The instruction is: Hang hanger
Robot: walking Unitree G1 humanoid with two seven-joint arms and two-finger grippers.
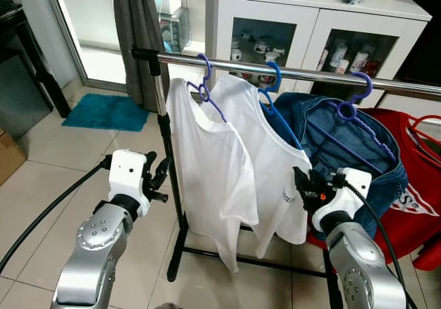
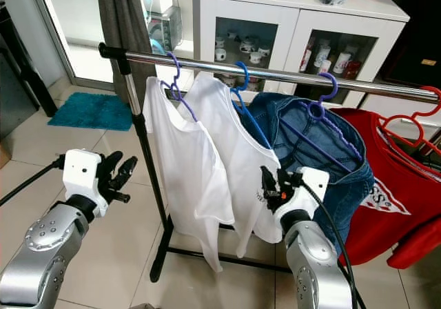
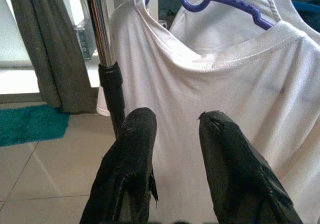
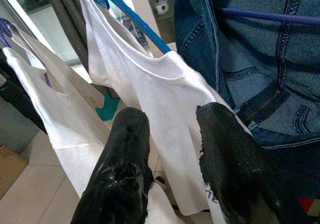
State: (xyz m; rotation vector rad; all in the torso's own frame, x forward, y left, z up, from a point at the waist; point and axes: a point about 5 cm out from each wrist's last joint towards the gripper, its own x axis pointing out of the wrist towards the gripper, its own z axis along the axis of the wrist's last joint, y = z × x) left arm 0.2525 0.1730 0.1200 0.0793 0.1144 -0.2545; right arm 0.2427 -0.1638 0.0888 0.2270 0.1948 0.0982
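Both black-fingered grippers, left (image 1: 160,178) and right (image 1: 303,185), hover open and empty before white T-shirts (image 1: 207,164) on purple and blue plastic hangers (image 1: 207,88) along a chrome rail (image 1: 289,71).

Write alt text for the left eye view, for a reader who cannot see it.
A chrome clothes rail holds two white T-shirts, a denim garment and a red shirt, on purple, blue and red hangers. The left gripper and right gripper are raised before the clothes, open and empty. A white cabinet and teal rug lie behind.
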